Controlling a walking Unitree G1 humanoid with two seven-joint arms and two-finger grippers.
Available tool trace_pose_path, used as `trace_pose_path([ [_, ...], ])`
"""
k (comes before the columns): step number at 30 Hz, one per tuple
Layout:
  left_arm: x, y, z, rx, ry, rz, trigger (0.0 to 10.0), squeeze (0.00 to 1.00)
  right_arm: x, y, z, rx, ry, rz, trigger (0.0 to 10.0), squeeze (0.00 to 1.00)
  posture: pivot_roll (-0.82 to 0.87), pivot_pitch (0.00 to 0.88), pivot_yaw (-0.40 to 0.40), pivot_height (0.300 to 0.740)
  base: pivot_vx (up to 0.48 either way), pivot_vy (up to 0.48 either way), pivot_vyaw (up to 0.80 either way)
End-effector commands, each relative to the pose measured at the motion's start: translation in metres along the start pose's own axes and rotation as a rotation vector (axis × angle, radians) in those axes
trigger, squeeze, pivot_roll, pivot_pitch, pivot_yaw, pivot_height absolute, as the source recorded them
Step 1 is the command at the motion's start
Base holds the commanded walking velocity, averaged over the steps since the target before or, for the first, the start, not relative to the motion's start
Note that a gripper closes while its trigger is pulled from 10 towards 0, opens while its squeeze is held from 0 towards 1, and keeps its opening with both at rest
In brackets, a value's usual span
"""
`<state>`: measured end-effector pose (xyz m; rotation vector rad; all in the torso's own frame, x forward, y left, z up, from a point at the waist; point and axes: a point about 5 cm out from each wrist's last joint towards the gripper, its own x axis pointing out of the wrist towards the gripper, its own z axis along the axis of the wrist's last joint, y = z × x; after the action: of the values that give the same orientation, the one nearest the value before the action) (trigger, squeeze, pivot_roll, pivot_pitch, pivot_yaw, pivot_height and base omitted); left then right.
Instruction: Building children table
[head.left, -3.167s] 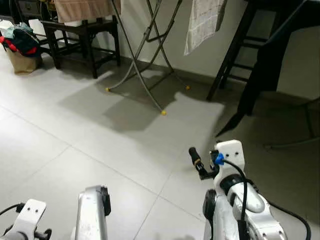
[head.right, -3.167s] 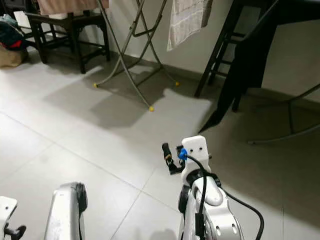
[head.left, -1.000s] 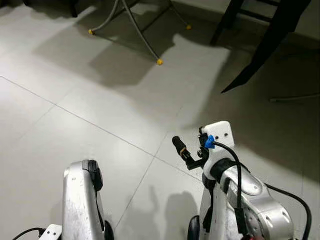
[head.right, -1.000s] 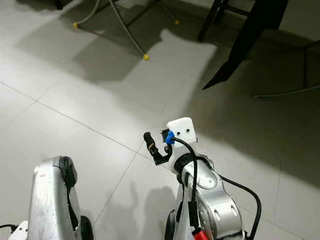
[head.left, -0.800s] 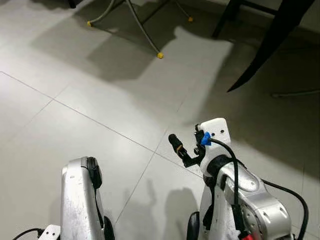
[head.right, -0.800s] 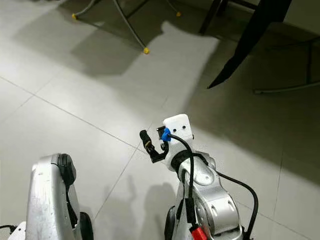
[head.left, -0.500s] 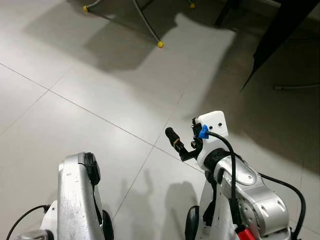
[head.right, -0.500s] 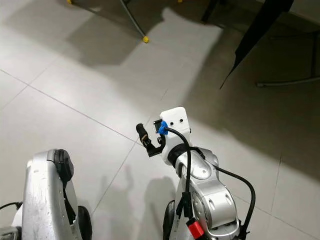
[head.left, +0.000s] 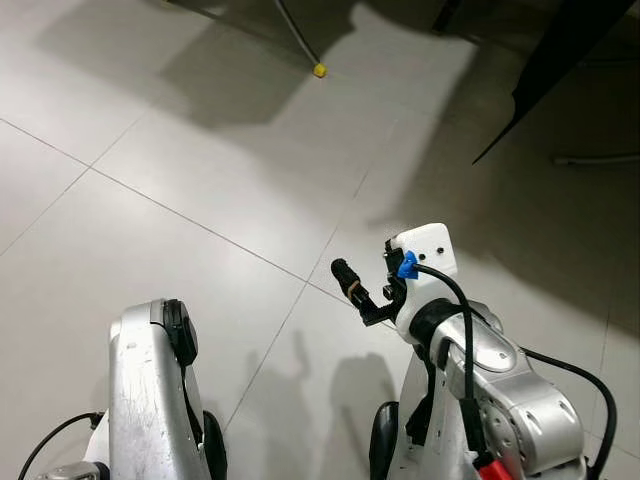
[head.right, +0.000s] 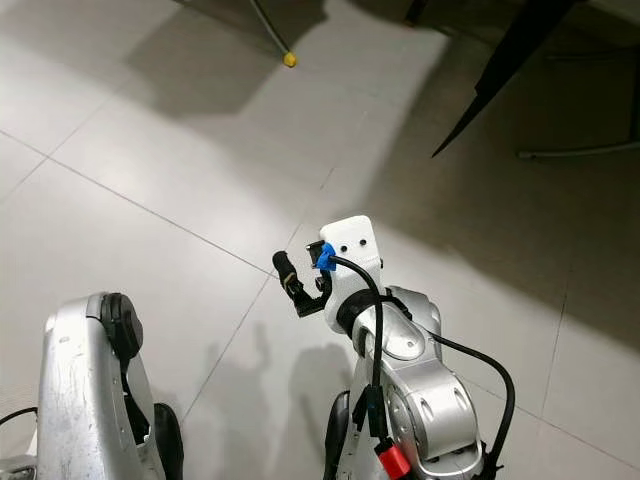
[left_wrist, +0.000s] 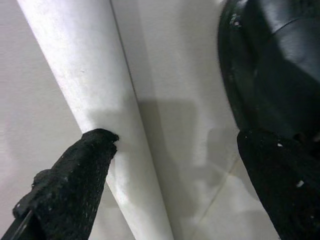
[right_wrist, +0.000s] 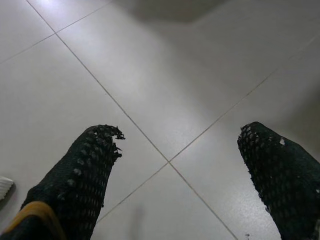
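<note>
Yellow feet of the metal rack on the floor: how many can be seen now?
1: a yellow foot on the tiled floor, far ahead of the raised right gripper. Others may lie beyond the picture.

Head views: sharp, unevenly lit pale tiled floor (head.left: 180, 130), brightest toward 12 o'clock between broad soft shadows (head.left: 250, 70) cast from 11 and 1 o'clock. The robot's own faint double shadow (head.left: 330, 375) lies near 6 o'clock. Mild glare on the silver left arm (head.left: 145, 400). Left wrist view: dim, close and soft. Right wrist view: bright floor, sheen at centre, fingers (right_wrist: 80, 185) slightly out of focus.
</note>
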<state>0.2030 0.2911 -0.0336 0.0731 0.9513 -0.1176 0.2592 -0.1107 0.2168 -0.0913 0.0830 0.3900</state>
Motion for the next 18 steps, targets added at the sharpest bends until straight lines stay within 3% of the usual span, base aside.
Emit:
trace_pose_path([
  [1, -0.001, -0.003, -0.024, -0.016, 0.077, -0.002, 10.0, 0.0, -0.005, 0.0, -0.002, 0.008, 0.009, 0.007, 10.0, 0.0, -0.1, 0.486, -0.106, 0.3, 0.0, 0.0, 0.0],
  [10, -0.001, 0.0, -0.024, -0.012, 0.069, 0.009, 10.0, 0.0, -0.008, 0.001, -0.002, 0.009, 0.016, 0.008, 10.0, 0.0, -0.13, 0.493, -0.114, 0.3, 0.0, 0.0, 0.0],
  [18, 0.005, -0.013, -0.028, -0.015, 0.067, -0.017, 10.0, 0.0, -0.014, -0.005, 0.0, -0.009, 0.03, -0.004, 10.0, 0.0, -0.17, 0.504, -0.128, 0.3, 0.0, 0.0, 0.0],
])
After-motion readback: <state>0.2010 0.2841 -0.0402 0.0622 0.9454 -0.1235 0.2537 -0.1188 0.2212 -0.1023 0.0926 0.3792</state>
